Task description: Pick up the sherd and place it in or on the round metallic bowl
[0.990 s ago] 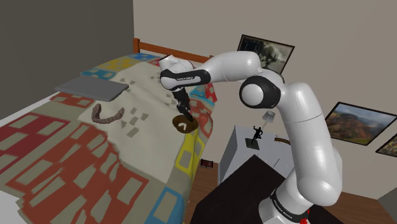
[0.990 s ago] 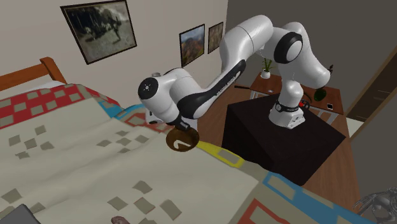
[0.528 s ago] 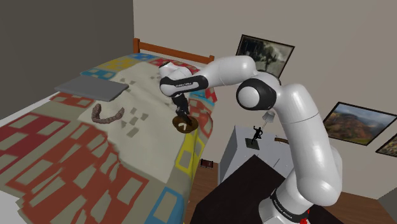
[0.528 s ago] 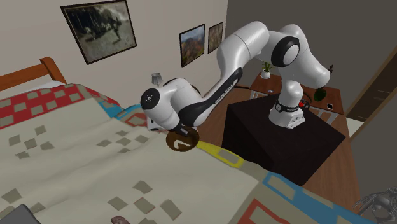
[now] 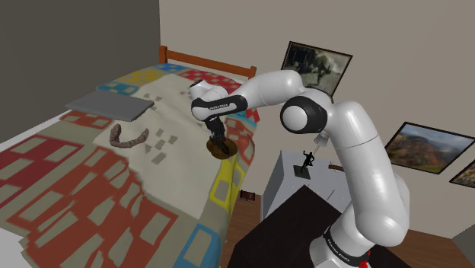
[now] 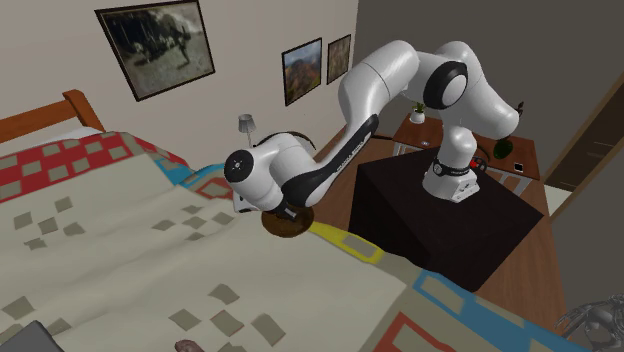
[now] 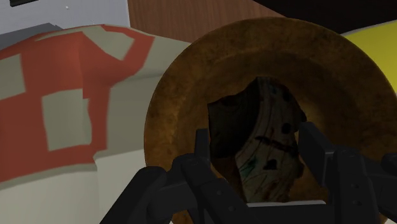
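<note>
Covering the left, red-and-beige patchwork quilt [image 7: 70, 95]. Right of it, round brown bowl [image 7: 184, 114] on the bed. All-black two-finger gripper [image 7: 256, 141] over its hollow, fingers partly closed, clasping dark-and-cream sherd [image 7: 254, 118] on both sides.

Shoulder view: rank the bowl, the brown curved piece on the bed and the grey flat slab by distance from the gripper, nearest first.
1. Bowl: directly under the gripper, which clasps the sherd.
2. Brown curved piece: out toward the view's left.
3. Grey flat slab: farther left and closer to the headboard.
</note>
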Tool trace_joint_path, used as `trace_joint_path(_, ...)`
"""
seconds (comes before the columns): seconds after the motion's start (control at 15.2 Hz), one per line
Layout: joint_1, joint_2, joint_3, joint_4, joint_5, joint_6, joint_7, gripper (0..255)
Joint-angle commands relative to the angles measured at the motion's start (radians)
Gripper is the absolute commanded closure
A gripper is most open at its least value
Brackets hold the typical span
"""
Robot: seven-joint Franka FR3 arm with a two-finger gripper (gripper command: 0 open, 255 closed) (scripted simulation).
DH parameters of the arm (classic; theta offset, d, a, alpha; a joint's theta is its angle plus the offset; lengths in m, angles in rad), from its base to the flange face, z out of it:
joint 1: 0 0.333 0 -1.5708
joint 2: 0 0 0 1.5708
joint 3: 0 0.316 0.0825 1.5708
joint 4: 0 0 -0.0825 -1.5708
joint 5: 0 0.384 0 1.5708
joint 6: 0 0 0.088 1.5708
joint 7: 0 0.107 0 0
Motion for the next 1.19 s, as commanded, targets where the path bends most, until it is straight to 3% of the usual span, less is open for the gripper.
trace_joint_path(0.0,0.000,0.000,0.000,0.000,0.000,0.001,0.000,255)
trace_joint_path(0.2,0.000,0.000,0.000,0.000,0.000,0.001,0.000,255)
trace_joint_path(0.26,0.000,0.000,0.000,-0.001,0.000,0.001,0.000,0)
trace_joint_path(0.59,0.000,0.000,0.000,-0.001,0.000,0.001,0.000,0)
trace_joint_path(0.86,0.024,0.030,0.003,0.167,0.010,-0.138,-0.020,0)
trace_joint_path(1.12,0.024,0.030,0.003,0.167,0.010,-0.138,-0.020,0)
